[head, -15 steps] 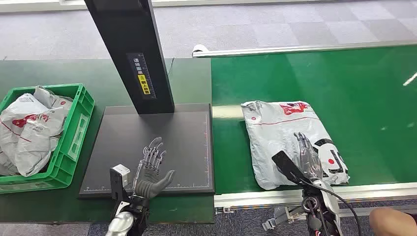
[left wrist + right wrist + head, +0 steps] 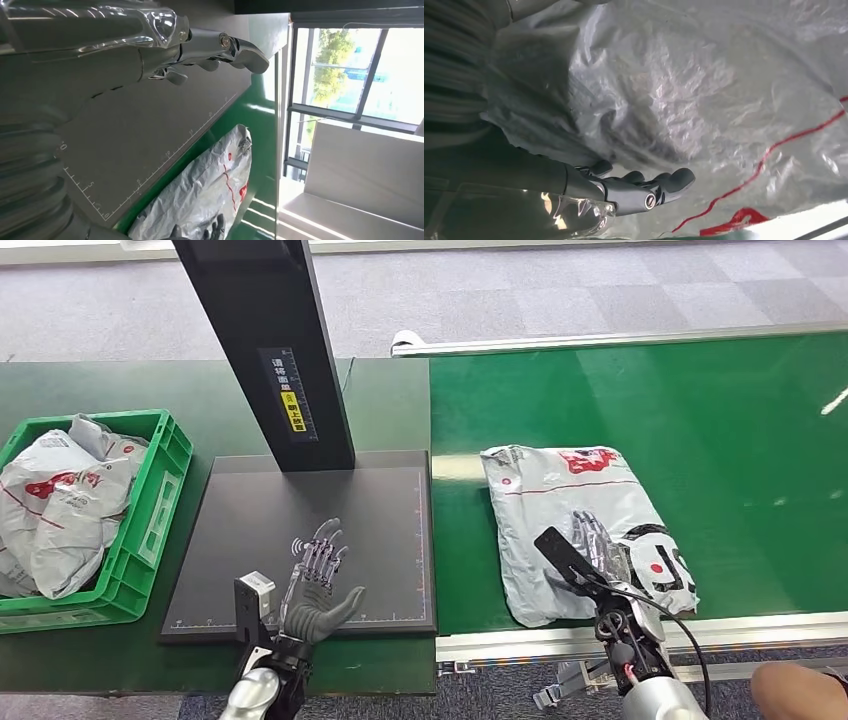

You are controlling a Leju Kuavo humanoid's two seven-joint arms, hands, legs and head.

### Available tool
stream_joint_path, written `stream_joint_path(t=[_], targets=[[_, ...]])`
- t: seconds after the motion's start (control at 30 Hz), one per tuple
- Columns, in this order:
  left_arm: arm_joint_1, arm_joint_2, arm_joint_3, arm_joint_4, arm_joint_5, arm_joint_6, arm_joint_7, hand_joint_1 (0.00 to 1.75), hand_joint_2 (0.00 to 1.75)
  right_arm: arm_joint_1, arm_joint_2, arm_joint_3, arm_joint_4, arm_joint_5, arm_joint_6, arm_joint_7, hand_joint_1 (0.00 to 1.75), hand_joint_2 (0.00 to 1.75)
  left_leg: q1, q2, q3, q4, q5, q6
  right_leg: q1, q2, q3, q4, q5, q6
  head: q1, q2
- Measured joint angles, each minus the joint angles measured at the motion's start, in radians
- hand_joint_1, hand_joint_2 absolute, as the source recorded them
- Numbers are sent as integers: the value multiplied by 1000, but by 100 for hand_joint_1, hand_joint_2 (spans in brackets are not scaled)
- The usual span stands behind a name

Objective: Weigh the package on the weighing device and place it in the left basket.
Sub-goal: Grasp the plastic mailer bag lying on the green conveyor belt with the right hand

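A grey plastic mailer package (image 2: 580,525) with red markings lies flat on the green conveyor belt (image 2: 720,440), at the belt's near left corner, just right of the weighing device; the robot's right hand (image 2: 598,550) rests on the package's near half, fingers stretched forward over the crinkled film, though whether they grip any of it cannot be told from where the cameras look; the right wrist view shows dark fingertips (image 2: 674,179) lying against the rumpled plastic beside a thin red line. The left hand (image 2: 318,585) hovers above the near edge of the weighing device's dark platform (image 2: 250,530), fingers spread apart and pointing away from the robot, thumb out to the right, holding nothing; white ruler ticks run along the platform's edges. A black upright column (image 2: 270,340) rises from the far side of the platform, carrying a yellow label. At the left, on the dark green table (image 2: 90,390), stands a green plastic basket (image 2: 150,520) with more grey mailer bags (image 2: 60,510) piled in it, well apart from the package on the belt. A person's knee or limb (image 2: 795,690) edges into the near right corner.
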Motion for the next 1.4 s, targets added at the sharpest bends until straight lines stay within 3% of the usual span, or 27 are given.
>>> stream_joint_path(t=[0.07,0.13,0.2,0.27,0.53,0.7,1.0,1.3,1.4], targets=[[-4,0,-5,3,1,0,3,0,175,-11,2,0,37,-13,12,0,0,175,0,0,0,0,0,0,0,0,0,0,0,0,0,0],[-9,0,-10,6,2,-1,6,0,175,-21,3,-1,67,-23,26,4,15,175,0,0,0,0,0,0,0,0,0,0,0,0,0,0],[-14,0,-16,9,2,-1,9,0,175,-30,3,-3,92,-31,40,13,102,175,0,0,0,0,0,0,0,0,0,0,0,0,0,0],[-19,-1,-22,13,3,-1,12,0,175,-39,4,-7,111,-36,48,20,174,175,0,0,1,0,0,0,0,0,0,0,0,0,0,0],[-22,0,-28,12,5,10,8,0,175,-55,6,-31,133,-67,48,-41,175,175,0,0,2,0,0,0,0,0,2,0,0,0,0,0],[-18,1,-21,-15,10,27,4,0,175,-32,23,-40,86,-89,-14,-109,175,175,0,0,2,0,0,0,0,0,2,0,0,0,0,0],[-8,8,4,-98,-9,39,-2,0,175,191,98,2,-398,-194,28,-95,175,175,0,-1,-1,0,0,0,0,0,0,0,0,0,0,0],[8,20,15,-177,-95,53,-26,0,175,340,111,44,-703,-179,-38,-105,175,175,0,-2,-1,0,0,0,0,-2,0,0,0,0,0,0],[12,36,37,-225,-144,76,-27,0,175,410,109,79,-845,-206,0,-108,175,175,0,-1,-1,0,0,0,0,-1,-1,0,-1,0,0,0]])
